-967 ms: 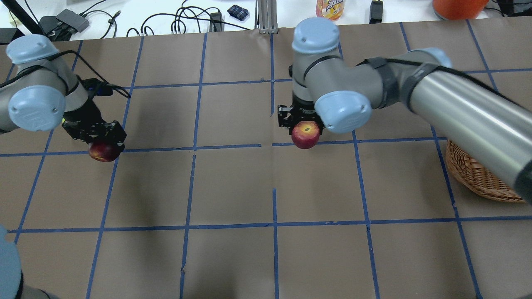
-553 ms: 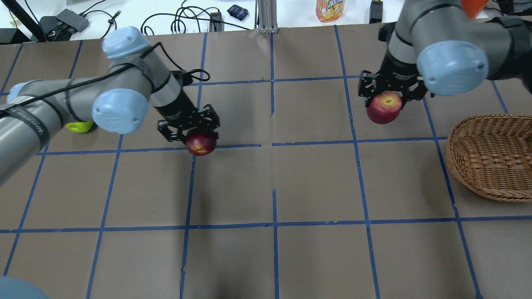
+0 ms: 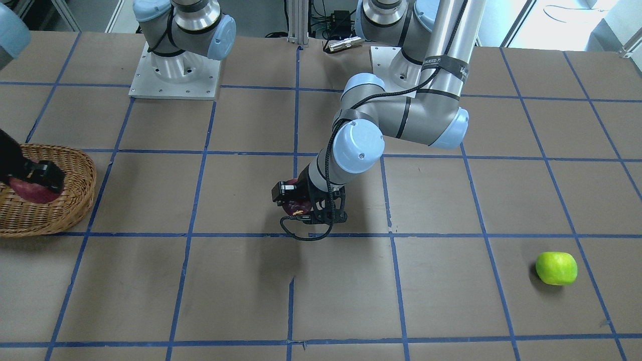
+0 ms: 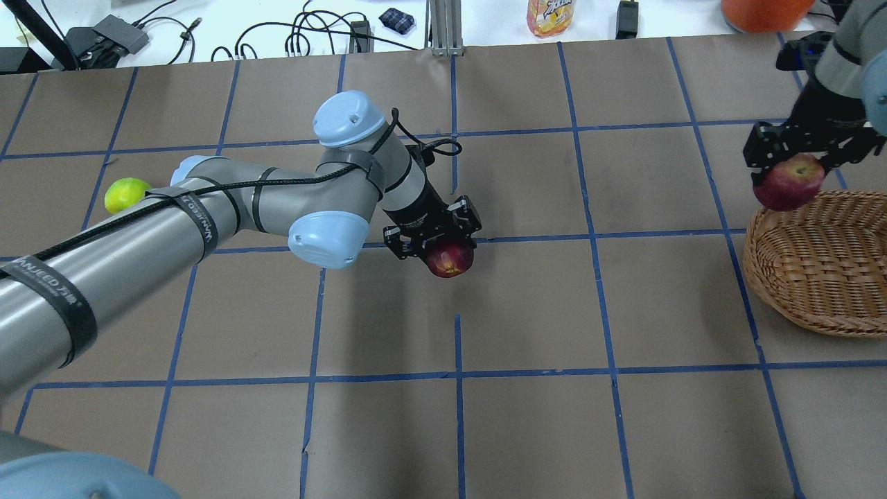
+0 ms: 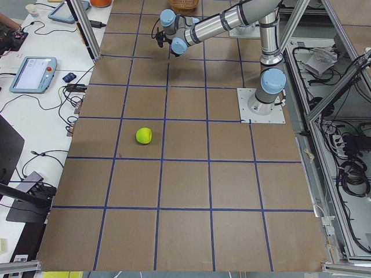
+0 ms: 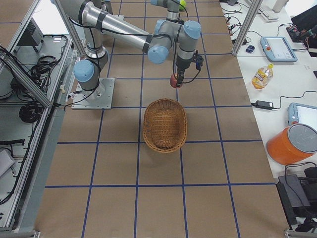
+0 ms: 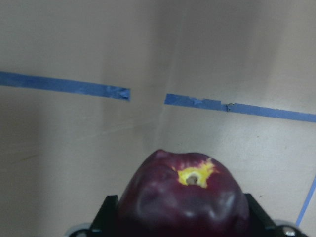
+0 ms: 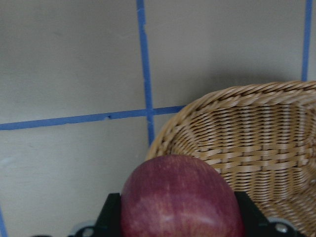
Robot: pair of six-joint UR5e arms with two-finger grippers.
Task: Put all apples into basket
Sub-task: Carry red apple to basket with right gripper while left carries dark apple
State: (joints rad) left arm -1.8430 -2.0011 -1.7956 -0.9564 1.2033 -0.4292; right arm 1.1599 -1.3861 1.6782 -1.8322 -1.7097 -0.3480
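My right gripper (image 4: 793, 166) is clamped on the red apple (image 4: 788, 186), held in the air over the far left rim of the basket (image 4: 797, 305), which sits at the right end of the table (image 4: 527, 416). My left gripper (image 4: 443, 246) grips the dark maroon apple (image 4: 452, 260) above the middle of the table. The green apple (image 4: 127, 195) lies on the table at the far left, well apart from both.
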